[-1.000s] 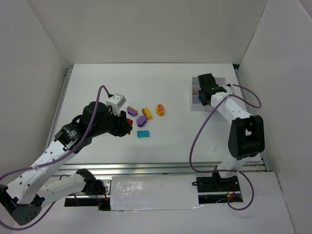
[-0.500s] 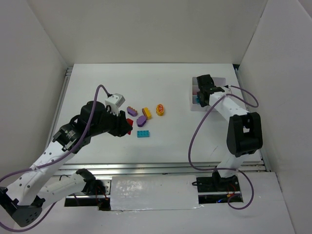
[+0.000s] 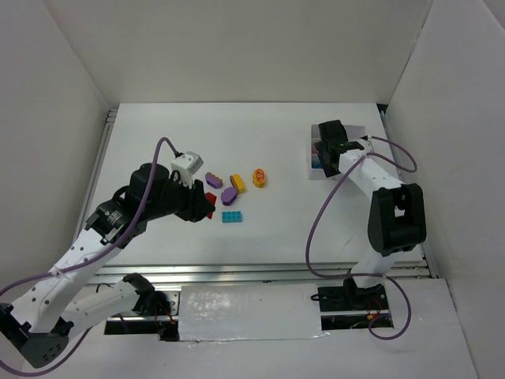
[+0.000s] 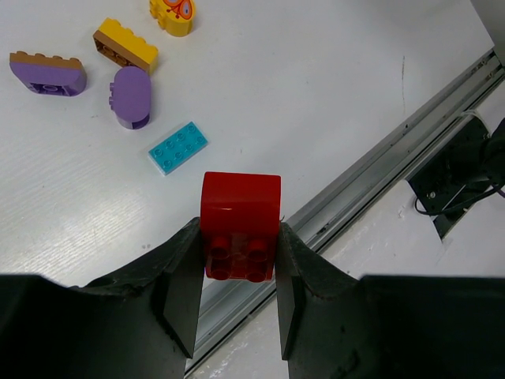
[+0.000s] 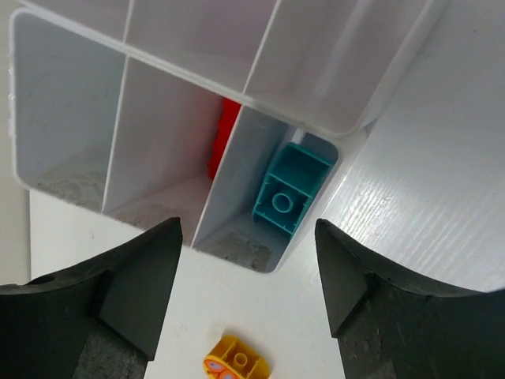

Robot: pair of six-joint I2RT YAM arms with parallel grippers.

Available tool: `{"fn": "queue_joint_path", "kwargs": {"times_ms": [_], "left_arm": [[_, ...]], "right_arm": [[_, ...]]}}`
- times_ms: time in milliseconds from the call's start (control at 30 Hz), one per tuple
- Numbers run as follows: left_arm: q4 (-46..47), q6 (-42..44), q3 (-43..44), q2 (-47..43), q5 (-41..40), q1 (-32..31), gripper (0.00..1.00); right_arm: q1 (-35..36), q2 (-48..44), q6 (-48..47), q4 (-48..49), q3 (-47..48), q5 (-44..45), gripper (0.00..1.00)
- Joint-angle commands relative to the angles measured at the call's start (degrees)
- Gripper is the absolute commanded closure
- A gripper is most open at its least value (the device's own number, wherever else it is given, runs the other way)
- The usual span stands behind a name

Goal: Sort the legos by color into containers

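My left gripper is shut on a red studded lego, lifted above the table's near edge. Loose legos lie beyond it: a cyan plate, a purple oval, a purple brick, a yellow brick and a yellow butterfly piece. My right gripper hangs open over the near corner of the translucent tray of containers. A cyan lego lies in that corner cell. A red one shows in the cell beside it.
Aluminium rails run along the table's near edge under the left gripper. White walls enclose the table on three sides. A purple cable loops off the right arm over the table.
The right gripper has opened over the tray, and the cyan lego now lies free in the corner cell. The left arm has held still with its red lego.
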Motion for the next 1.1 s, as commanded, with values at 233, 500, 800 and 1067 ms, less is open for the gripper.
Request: {"fn": "queue_joint_path", "kwargs": {"times_ms": [233,500,800,1067], "left_arm": [[11.21,-0.27,-1.50,-1.98,32.20,4.88,1.00],[29.04,-9.31,-5.10,-1.90,49.40,5.41,1.00],[37.94,-17.23,-6.42,1.45,51.78,5.24,1.00],[38.21,-17.67,-5.89,1.53,51.52,5.24,1.00]], "right_arm": [[4.36,-14.62,-37.26,40.57,-11.24,-64.25,0.12],[21.93,-32.72,-42.73,47.98,-22.23,-80.96,0.00],[29.85,-39.16,-33.06,64.51,-27.70,-78.49,0.07],[34.95,-38.54,-38.95,55.46,-24.63,-66.63,0.22]]}}
